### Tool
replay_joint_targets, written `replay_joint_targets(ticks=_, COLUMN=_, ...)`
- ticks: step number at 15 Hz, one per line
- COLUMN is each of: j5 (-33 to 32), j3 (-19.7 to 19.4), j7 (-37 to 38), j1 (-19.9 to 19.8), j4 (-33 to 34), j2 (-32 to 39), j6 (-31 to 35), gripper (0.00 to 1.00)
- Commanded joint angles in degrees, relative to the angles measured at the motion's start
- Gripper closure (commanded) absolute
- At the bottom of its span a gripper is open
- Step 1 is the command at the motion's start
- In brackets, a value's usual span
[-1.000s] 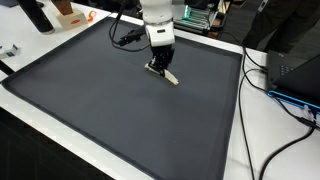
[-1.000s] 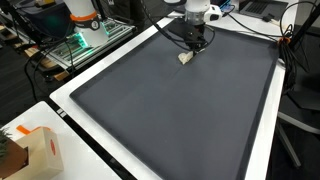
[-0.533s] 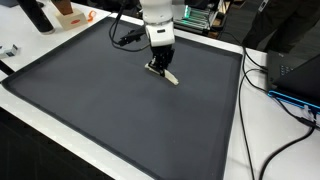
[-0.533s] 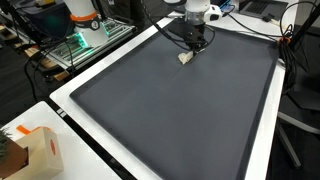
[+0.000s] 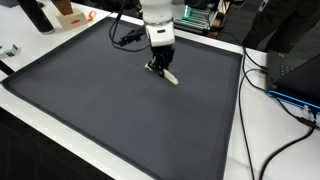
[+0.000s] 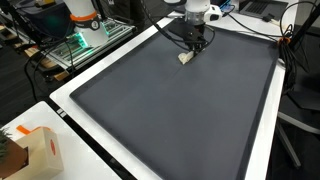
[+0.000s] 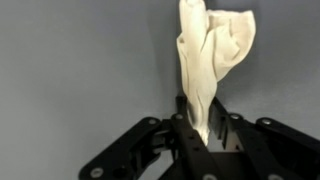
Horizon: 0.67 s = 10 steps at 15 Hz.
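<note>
My gripper [image 5: 160, 68] is low over the far part of a large dark grey mat [image 5: 110, 110], and shows in both exterior views [image 6: 192, 48]. Its fingers [image 7: 200, 125] are opening around a small crumpled cream-white cloth [image 7: 210, 55]. The cloth's free end trails out from the fingertips and rests on the mat [image 5: 171, 77], also seen in the other exterior view [image 6: 185, 58]. The other end of the cloth is hidden between the black fingers.
The mat lies on a white table [image 6: 70, 92]. An orange-and-white box [image 6: 38, 150] sits at a table corner. Dark objects and an orange box [image 5: 68, 12] stand at the far edge. Cables [image 5: 270, 75] and electronics [image 6: 85, 35] surround the table.
</note>
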Motion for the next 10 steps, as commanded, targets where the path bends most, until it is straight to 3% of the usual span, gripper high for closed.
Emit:
replay_joint_targets(ticks=1, j5=-0.72, j3=0.83, j7=0.05, j1=-0.83, j4=-0.09, j2=0.1, j6=-0.34, gripper=0.38)
replay_joint_targets(ticks=6, j5=-0.9, j3=0.77, j7=0.41, j1=-0.65, j4=-0.19, j2=-0.1, j6=-0.48, gripper=0.01)
replay_joint_targets(ticks=10, j5=-1.91, j3=-0.12, j7=2.08, j1=0.33, j4=-0.31, j2=-0.78, j6=-1.16, gripper=0.0)
